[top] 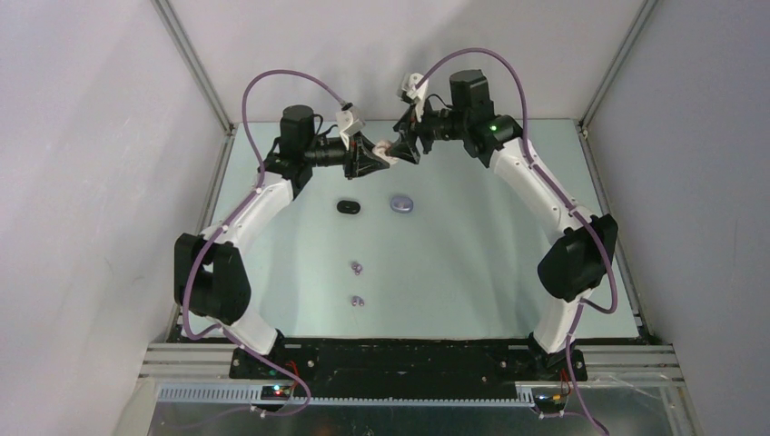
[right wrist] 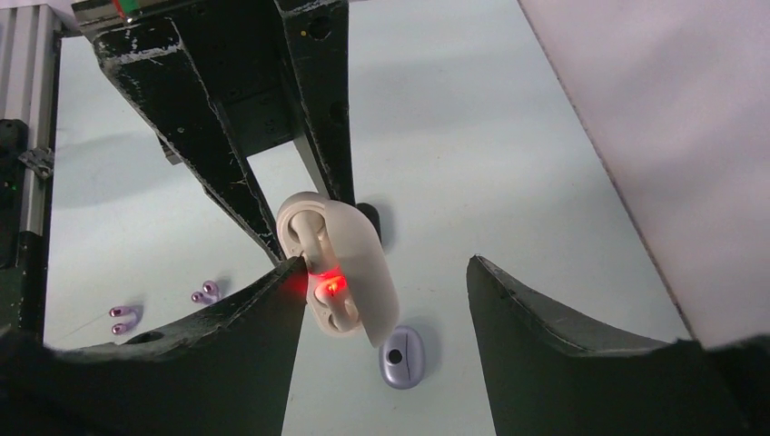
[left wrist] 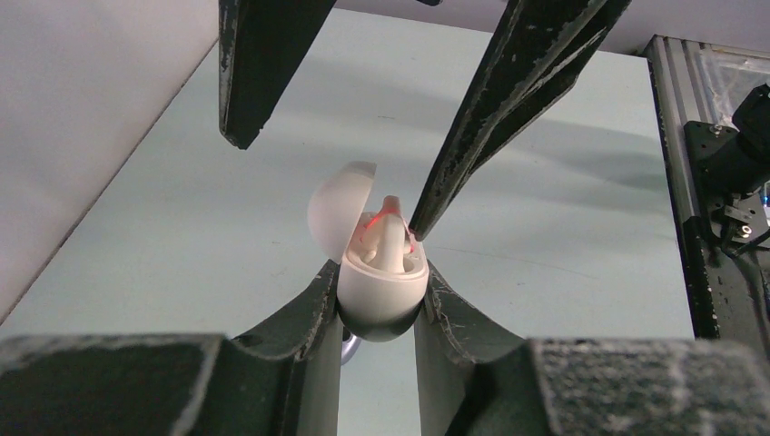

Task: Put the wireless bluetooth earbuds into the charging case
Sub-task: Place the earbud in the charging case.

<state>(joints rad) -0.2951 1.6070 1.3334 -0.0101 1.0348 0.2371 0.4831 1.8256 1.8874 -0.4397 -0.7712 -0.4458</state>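
Observation:
My left gripper (top: 370, 156) is shut on the open white-pink charging case (left wrist: 381, 292) and holds it above the far middle of the table, lid (left wrist: 340, 204) swung up. A white-pink earbud (left wrist: 390, 245) sits in the case beside a red glow. My right gripper (top: 405, 145) is open and empty. One of its fingertips (left wrist: 419, 227) touches the case rim at the earbud. In the right wrist view the case (right wrist: 350, 263) sits between the spread fingers. Two lavender earbuds (top: 356, 267) (top: 357, 301) lie on the table.
A closed lavender case (top: 401, 203) and a closed black case (top: 348, 206) lie on the table below the grippers. The lavender case (right wrist: 401, 357) also shows in the right wrist view. White walls stand close at left, right and back.

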